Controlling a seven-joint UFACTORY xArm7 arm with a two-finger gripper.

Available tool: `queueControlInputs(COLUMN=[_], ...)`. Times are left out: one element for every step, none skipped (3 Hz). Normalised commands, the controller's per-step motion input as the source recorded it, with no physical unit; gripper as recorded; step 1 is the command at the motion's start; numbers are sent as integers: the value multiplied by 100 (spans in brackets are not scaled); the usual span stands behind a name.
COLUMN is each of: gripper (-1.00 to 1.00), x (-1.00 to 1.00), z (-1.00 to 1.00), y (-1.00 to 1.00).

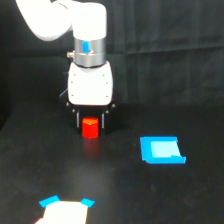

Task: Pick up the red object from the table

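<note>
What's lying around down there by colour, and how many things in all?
Red: 1, the red object, sitting between the fingers of the tool.
Blue: 1, a flat blue piece on the table.
Blue-edged pale patch: 1, at the bottom edge; too washed out to tell what it is.
Total: 3

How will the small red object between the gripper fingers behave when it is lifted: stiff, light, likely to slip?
The red object looks like a stubby solid block, so probably stiff. It is narrower than the gripper, so likely light. Its sides look smooth, so it might slip under a weak squeeze. Whether the fingers already touch it, I cannot tell.
</note>
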Motion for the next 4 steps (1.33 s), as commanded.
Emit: queueControlInputs(gripper=[-100,-100,-53,-69], x=[-14,5,-8,56], z=[20,100,100,100], y=[-70,-100,-100,-70])
